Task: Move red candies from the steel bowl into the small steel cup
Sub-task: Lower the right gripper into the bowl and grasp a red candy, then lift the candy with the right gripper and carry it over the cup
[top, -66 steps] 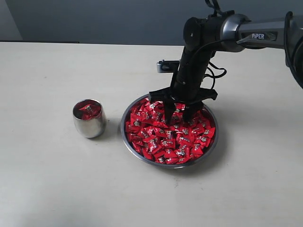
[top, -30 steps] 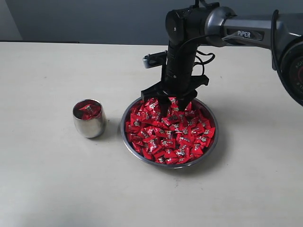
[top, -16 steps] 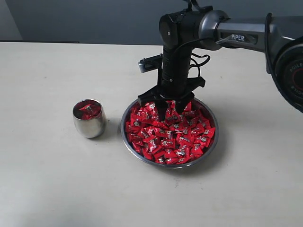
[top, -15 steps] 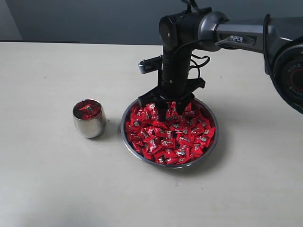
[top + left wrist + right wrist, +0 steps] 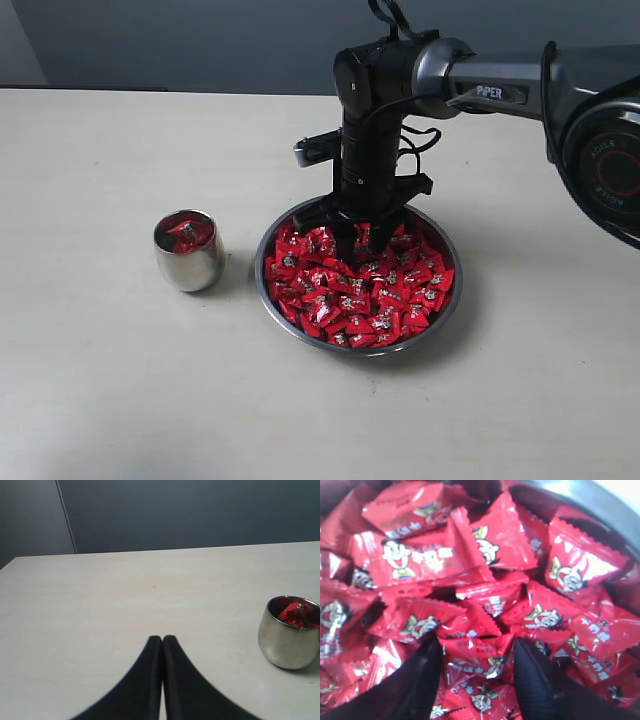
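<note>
The steel bowl (image 5: 441,312) sits mid-table, heaped with red candies (image 5: 370,290). My right gripper (image 5: 362,238) points straight down into the far side of the heap, open, its fingertips pushed among the wrappers. In the right wrist view the two dark fingers (image 5: 420,680) straddle a red candy (image 5: 477,662) with no clear gap on either side, and the bowl's rim (image 5: 600,505) shows at a corner. The small steel cup (image 5: 188,262) stands left of the bowl with a few red candies inside (image 5: 187,232). My left gripper (image 5: 162,640) is shut and empty over bare table, the small steel cup (image 5: 287,640) beside it.
The pale table top (image 5: 120,390) spreads around both vessels. A dark grey wall (image 5: 200,40) runs along the table's far edge. The right arm (image 5: 520,85) reaches in from the right above the bowl.
The right gripper has stayed at about the same place and height over the bowl, its fingertips still sunk into the candies. The cup, the bowl and the left gripper have stayed put.
</note>
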You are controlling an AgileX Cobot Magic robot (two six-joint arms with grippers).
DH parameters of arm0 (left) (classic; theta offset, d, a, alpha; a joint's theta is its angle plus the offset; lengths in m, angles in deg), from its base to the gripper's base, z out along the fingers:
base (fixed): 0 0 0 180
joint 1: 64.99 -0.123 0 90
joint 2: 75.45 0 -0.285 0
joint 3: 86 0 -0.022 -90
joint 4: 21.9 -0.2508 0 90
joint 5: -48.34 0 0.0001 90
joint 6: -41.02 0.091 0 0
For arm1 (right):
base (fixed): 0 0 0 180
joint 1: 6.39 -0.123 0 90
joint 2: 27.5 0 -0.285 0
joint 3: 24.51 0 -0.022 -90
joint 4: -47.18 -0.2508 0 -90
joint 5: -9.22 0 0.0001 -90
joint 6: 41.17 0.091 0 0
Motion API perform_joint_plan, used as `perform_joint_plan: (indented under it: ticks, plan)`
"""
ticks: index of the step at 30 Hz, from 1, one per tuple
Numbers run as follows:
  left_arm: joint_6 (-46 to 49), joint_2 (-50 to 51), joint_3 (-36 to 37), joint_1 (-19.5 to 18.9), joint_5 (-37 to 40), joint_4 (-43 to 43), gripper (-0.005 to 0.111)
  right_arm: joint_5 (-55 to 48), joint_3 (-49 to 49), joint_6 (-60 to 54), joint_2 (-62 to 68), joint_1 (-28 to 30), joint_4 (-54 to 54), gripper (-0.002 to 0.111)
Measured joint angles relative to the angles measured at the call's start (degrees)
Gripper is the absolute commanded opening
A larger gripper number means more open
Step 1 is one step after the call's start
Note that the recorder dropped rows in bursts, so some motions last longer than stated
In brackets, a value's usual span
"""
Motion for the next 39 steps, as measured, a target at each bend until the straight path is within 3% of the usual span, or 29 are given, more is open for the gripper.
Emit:
perform_joint_plan:
  ticks: [9,17,39]
  plan:
    - [0.00,0.00,0.00,0.00,0.00,0.00,0.000,-0.67,-0.10,0.00,0.20,0.00,0.11,0.044]
    - [0.00,0.00,0.00,0.00,0.00,0.00,0.000,-1.75,-0.10,0.00,0.60,-0.10,2.82,0.019]
    - [0.00,0.00,0.00,0.00,0.00,0.00,0.000,-2.00,-1.37,0.00,-3.24,-0.10,7.77,0.019]
